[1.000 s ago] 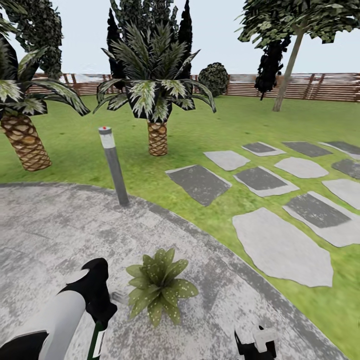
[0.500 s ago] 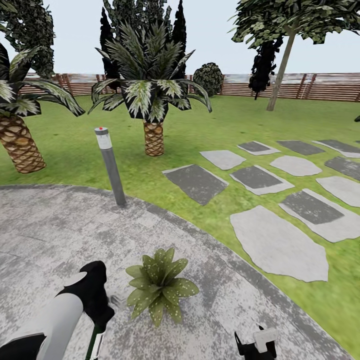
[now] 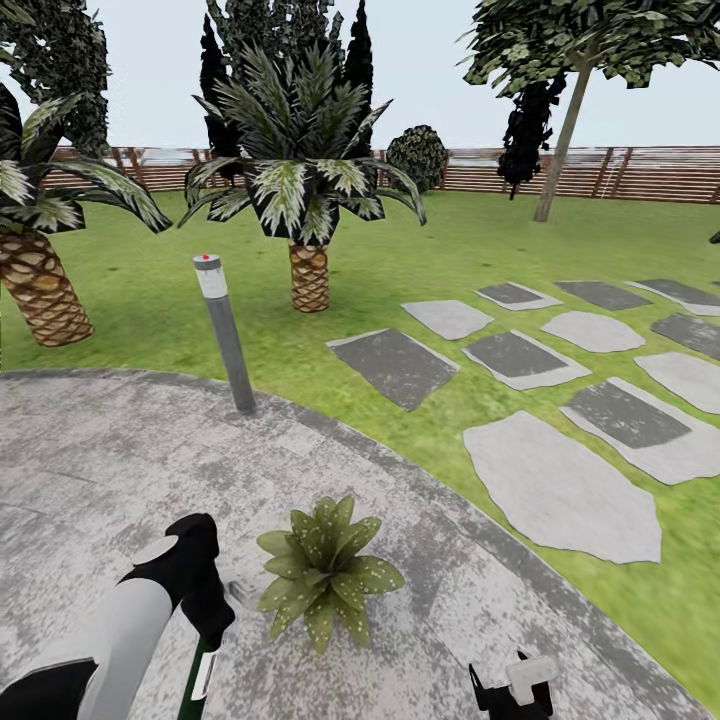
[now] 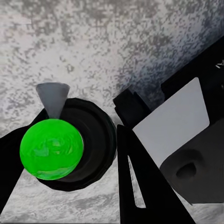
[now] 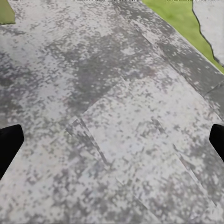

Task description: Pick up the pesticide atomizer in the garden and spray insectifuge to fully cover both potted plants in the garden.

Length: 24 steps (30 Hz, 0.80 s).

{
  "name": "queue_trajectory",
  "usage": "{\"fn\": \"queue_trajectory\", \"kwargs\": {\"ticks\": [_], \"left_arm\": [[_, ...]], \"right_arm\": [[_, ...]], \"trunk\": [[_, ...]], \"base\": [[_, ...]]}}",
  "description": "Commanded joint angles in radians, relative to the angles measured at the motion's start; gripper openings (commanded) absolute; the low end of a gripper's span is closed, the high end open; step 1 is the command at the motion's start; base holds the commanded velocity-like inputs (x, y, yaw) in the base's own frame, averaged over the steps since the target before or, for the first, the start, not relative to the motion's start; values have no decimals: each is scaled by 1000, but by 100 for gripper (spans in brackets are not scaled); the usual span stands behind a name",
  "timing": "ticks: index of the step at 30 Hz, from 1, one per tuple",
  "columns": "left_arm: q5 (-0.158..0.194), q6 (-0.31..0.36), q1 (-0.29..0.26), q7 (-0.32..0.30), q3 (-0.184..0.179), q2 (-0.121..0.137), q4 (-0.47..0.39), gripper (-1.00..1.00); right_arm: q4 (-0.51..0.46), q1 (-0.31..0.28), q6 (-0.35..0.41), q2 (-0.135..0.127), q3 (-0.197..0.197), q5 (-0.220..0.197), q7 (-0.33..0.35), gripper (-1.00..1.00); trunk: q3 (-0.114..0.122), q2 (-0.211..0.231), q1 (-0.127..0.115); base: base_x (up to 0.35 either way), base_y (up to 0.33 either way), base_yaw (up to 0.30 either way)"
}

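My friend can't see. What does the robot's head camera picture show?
A small speckled green potted plant sits on a round grey stone patio, with the robot's black-and-white left arm beside it. Behind are green lawn, grey stepping slabs, a grey post light, palms and a brown slatted fence.

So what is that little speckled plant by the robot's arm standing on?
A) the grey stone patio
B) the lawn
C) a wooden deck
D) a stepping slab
A: the plant sits on the round grey patio, inside its edge, with the lawn and slabs beyond.
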Motion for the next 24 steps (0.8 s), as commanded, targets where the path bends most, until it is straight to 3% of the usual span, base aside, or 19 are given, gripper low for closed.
{"fn": "queue_trajectory", "kwargs": {"ticks": [1,14,24], "left_arm": [[-10,11,0,-9,7,-1,-1,-100],[-8,16,-1,-9,8,-3,-1,-100],[-10,20,-19,-8,8,-5,-3,-100]], "right_arm": [[1,-1,-3,0,-5,6,1,100],[1,-1,-3,0,-7,5,-1,100],[0,-1,-3,0,-8,5,-1,100]], "trunk": [[-1,0,0],[-1,0,0],[-1,0,0]], "base": [[-14,276,0],[-46,297,-245],[110,243,-299]]}}
